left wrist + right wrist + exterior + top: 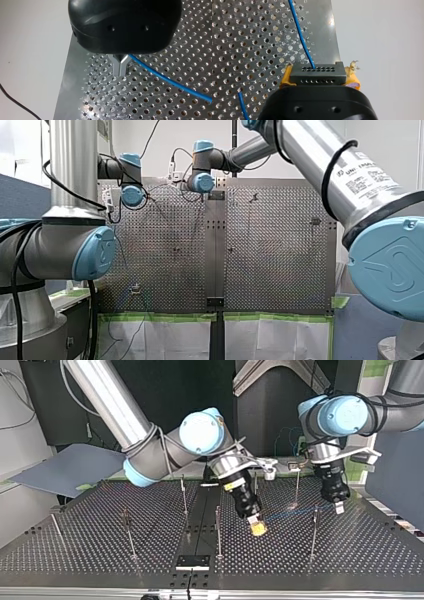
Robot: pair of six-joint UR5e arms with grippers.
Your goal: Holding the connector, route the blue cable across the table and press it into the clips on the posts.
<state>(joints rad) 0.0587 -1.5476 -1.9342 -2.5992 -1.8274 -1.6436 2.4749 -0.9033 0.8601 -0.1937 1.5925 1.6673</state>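
Note:
In the right wrist view my right gripper (319,78) is shut on a black connector (317,71), gripped between its yellow pads (285,78). The blue cable (300,37) leaves the connector's face and runs ahead over the perforated table. In the top view this gripper (258,527) hangs low near the table's middle. The cable (292,510) stretches from it toward my left gripper (339,506) at the view's right. In the left wrist view the metal fingers (117,66) of my left gripper (120,71) are pressed together just above the table, and the cable (162,77) comes out beside them.
Several thin posts stand on the table: one (218,527) just beside my right gripper, others (314,532) (184,492) (129,532) around it. A black plate (192,562) lies at the top view's near edge. The table's edge (334,45) is just to the right of the connector.

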